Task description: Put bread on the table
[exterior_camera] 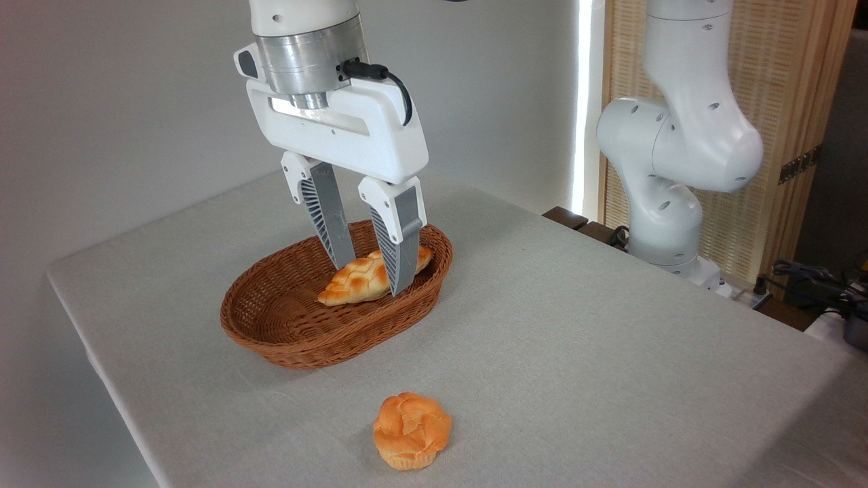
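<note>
While the bread [359,279] lies inside the basket [285,339], the pincer [371,271] straddles its middle with fingers apart, a sound place to grip such a light, soft, easily crushed loaf bound for the table [576,325].

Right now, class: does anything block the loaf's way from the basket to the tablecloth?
Only the wicker basket rim. The bread lies inside it between the gripper fingers, so it must clear the rim. The table beyond looks open, except the bun.
</note>
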Controlling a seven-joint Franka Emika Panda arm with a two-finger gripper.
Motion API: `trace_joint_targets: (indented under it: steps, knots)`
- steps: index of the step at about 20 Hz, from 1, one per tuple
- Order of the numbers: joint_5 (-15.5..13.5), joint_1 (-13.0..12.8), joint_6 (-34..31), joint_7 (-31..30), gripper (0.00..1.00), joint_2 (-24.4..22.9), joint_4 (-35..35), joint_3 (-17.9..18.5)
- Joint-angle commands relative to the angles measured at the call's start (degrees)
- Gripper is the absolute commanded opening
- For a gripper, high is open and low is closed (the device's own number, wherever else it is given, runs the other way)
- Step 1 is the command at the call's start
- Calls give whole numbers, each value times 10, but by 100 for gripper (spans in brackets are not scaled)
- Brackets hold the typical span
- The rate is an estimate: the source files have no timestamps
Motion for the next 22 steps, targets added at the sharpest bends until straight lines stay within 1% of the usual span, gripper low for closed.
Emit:
trace_joint_targets:
  steps: [1,9,11,12,14,15,16,17,19,20,22]
  knots:
    - [-5,1,-9,4,100,-1,13,-3]
    - [-10,-1,-11,2,100,-10,11,-4]
    - [-11,-7,-12,2,100,-16,1,-5]
    - [-15,-9,-11,1,100,-28,-16,-5]
    - [-47,-14,-10,-1,100,-53,-48,-4]
    - [-62,-22,-9,-1,100,-59,-59,-4]
    - [-70,-33,-9,-1,100,-61,-64,-3]
    - [-71,-42,-9,-2,100,-66,-75,-3]
    - [-71,-70,-1,-1,100,-86,-116,-2]
    - [-71,-86,13,0,100,-100,-142,-2]
    - [-70,-126,61,0,100,-123,-197,0]
